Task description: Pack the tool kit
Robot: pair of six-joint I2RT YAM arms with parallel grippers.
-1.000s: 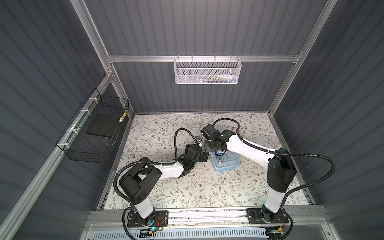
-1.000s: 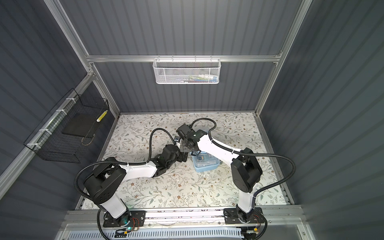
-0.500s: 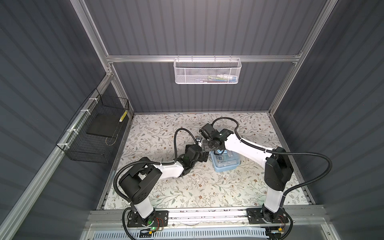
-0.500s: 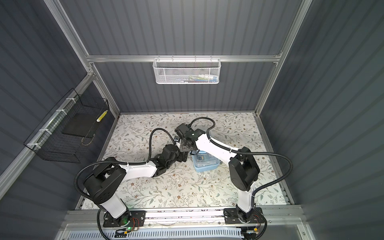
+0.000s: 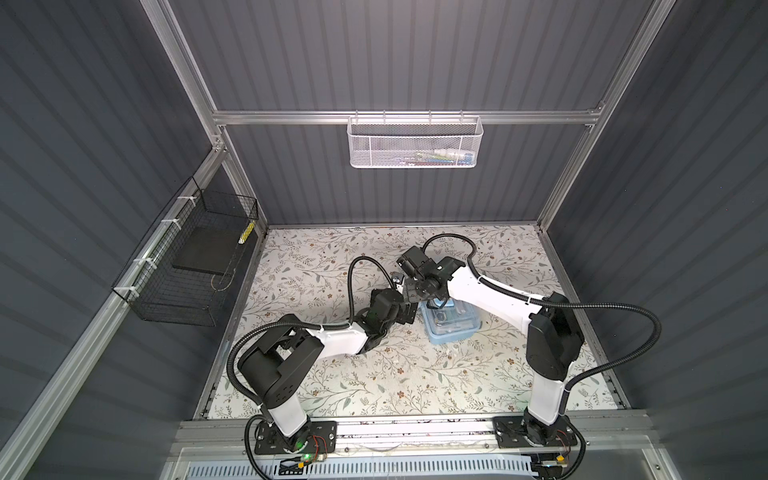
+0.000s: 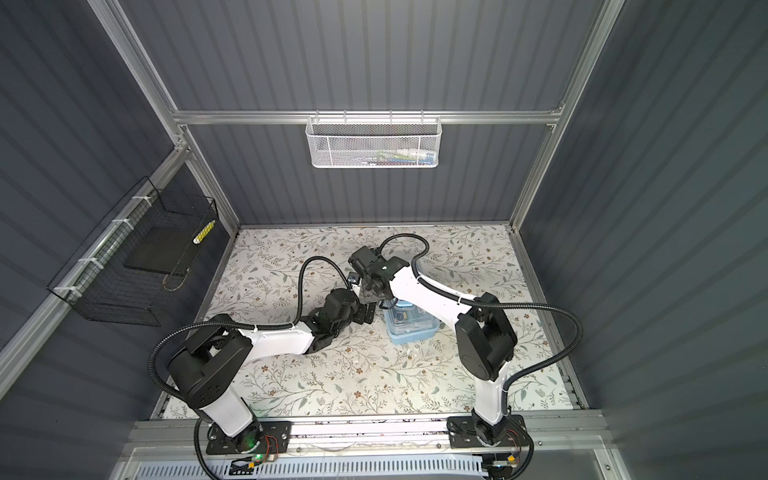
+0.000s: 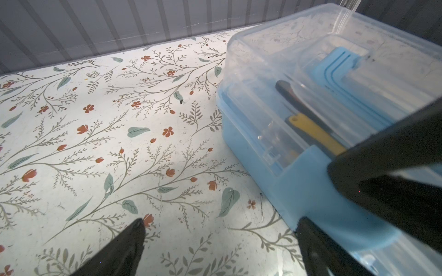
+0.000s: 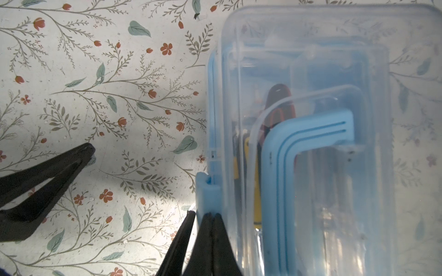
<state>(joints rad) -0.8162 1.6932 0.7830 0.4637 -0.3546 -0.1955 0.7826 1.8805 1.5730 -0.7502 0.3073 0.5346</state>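
Clenched right gripper (image 8: 212, 216), tips on the box's (image 7: 248, 155) blue latch (image 8: 207, 191); left gripper (image 7: 221, 221) spread wide just beside it, tools (image 7: 311, 131) showing under the clear lid (image 8: 311, 47)

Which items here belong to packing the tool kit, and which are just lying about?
Job: light blue box, clear lid, yellow-handled tool inside, left claw open, right claw shut at latch.
Lying about: white mesh basket, black wire basket.

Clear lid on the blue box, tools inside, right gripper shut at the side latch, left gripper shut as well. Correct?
Not quite: the left gripper is open, its fingers spread wide apart in the left wrist view. The rest holds.
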